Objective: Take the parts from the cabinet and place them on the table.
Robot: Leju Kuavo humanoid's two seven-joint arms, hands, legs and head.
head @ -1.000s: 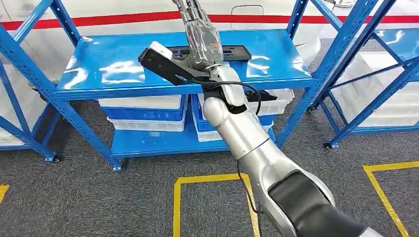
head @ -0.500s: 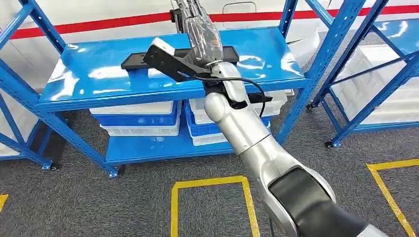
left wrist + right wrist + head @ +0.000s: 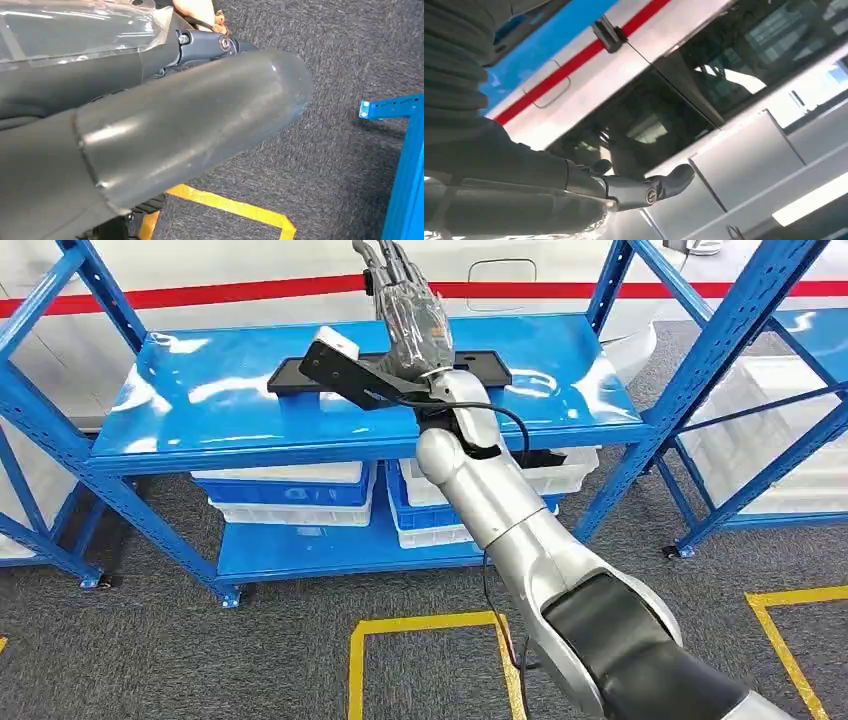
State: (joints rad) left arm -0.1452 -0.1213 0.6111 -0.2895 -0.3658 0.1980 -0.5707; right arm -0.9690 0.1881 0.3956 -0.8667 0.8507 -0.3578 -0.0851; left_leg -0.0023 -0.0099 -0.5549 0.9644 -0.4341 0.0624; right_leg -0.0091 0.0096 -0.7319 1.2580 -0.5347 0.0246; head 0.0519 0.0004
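A long flat black part (image 3: 480,365) lies across the top of the blue cabinet shelf (image 3: 230,400). My right hand (image 3: 413,325), wrapped in clear plastic, reaches over the middle of the part with its fingers stretched out towards the vehicle behind. Whether it touches the part I cannot tell. In the right wrist view the right hand (image 3: 624,187) has straight fingers and nothing in it. My left hand (image 3: 190,125) hangs above the grey carpet with its thumb extended, holding nothing.
White and blue bins (image 3: 290,490) fill the lower shelf. A second blue rack (image 3: 760,390) stands to the right. Yellow tape (image 3: 430,625) marks squares on the grey carpet before the cabinet. A white vehicle with a red stripe (image 3: 250,288) is behind.
The camera has swung slightly right and then back, shifting the whole picture. My right hand stays over the black part on the shelf.
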